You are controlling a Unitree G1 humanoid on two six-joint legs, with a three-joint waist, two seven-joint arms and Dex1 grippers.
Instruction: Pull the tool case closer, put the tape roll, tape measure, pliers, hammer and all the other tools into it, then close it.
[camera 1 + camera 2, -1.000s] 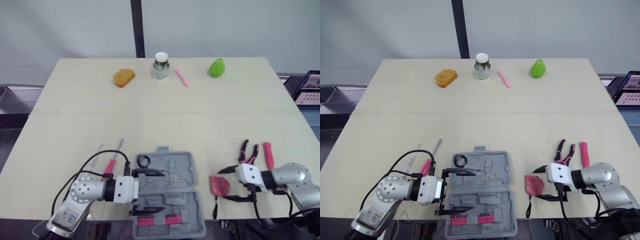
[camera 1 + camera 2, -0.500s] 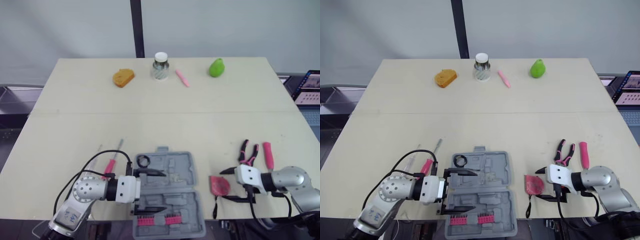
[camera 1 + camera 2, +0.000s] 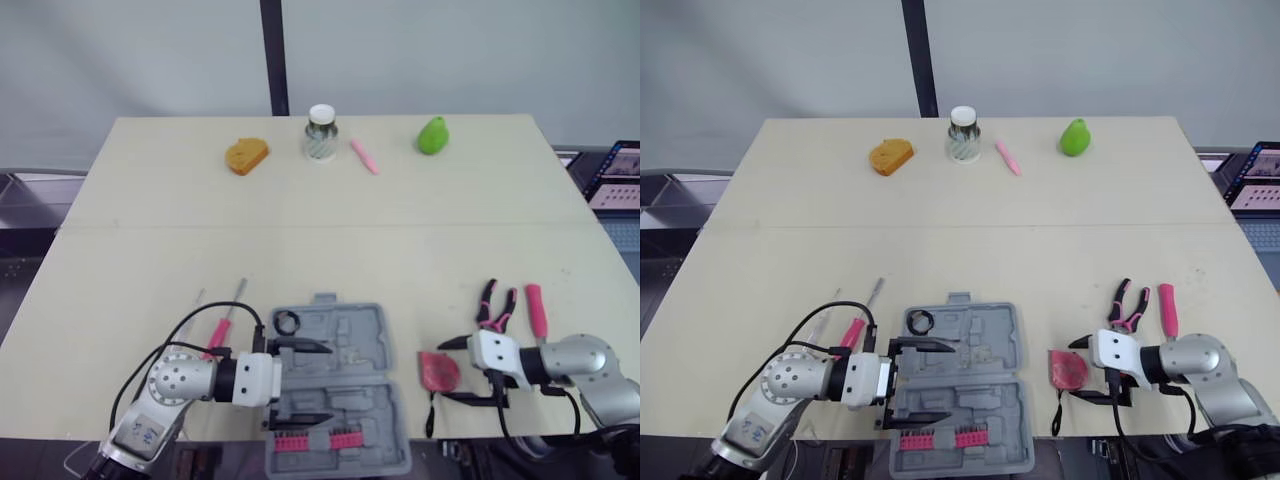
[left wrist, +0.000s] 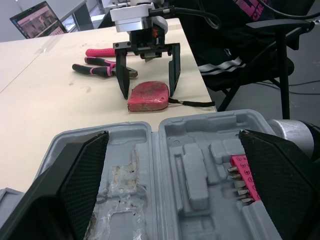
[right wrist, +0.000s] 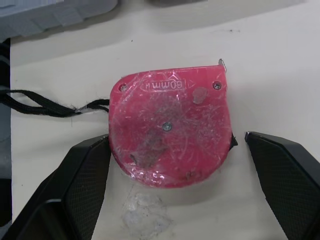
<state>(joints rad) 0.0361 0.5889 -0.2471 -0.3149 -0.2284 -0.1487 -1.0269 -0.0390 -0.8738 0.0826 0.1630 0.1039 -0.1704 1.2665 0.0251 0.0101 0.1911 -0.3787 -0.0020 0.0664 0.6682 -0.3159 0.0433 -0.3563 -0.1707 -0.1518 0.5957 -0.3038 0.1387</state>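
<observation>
Right gripper (image 3: 441, 372) has crept slightly left, wide open astride the tape measure (image 5: 170, 125); grasp pending. Left gripper (image 3: 328, 382) wide over tool case (image 3: 350, 330).

table (image 3: 330, 220): beige | wall (image 3: 450, 50): pale grey | pole (image 3: 272, 55): black | chair (image 4: 280, 30): black

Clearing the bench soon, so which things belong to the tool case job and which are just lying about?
Job: tool case, tape roll, tape measure, pliers, pink-handled tool, screwdrivers.
Lying about: orange chunk, jar, pink stick, green pear.
</observation>
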